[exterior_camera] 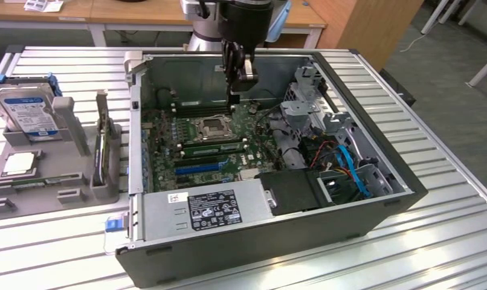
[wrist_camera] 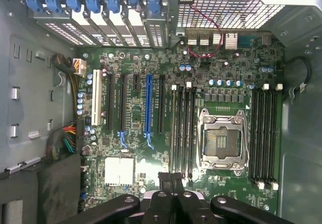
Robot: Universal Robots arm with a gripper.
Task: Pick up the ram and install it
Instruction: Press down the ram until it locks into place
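Observation:
My gripper (exterior_camera: 237, 75) hangs above the open computer case (exterior_camera: 373, 208), over the motherboard (wrist_camera: 151, 73). Its fingers (wrist_camera: 166, 179) are pressed together and nothing shows between them. In the wrist view the gripper (wrist_camera: 171, 179) sits over one end of a bank of black memory slots (wrist_camera: 183, 128) beside the empty processor socket (wrist_camera: 223, 141). In the exterior view a long thin green strip (exterior_camera: 214, 145) runs along those slots. It looks like the ram seated there, but I cannot be sure.
On the exterior view's left, a grey fixture (exterior_camera: 66, 199) holds a hard drive (exterior_camera: 28, 113), a silver-topped processor chip (exterior_camera: 18, 163) and an upright card (exterior_camera: 106, 151). The case also holds a power supply (exterior_camera: 207, 208), blue cables (exterior_camera: 352, 169) and a second slot bank (wrist_camera: 266, 133).

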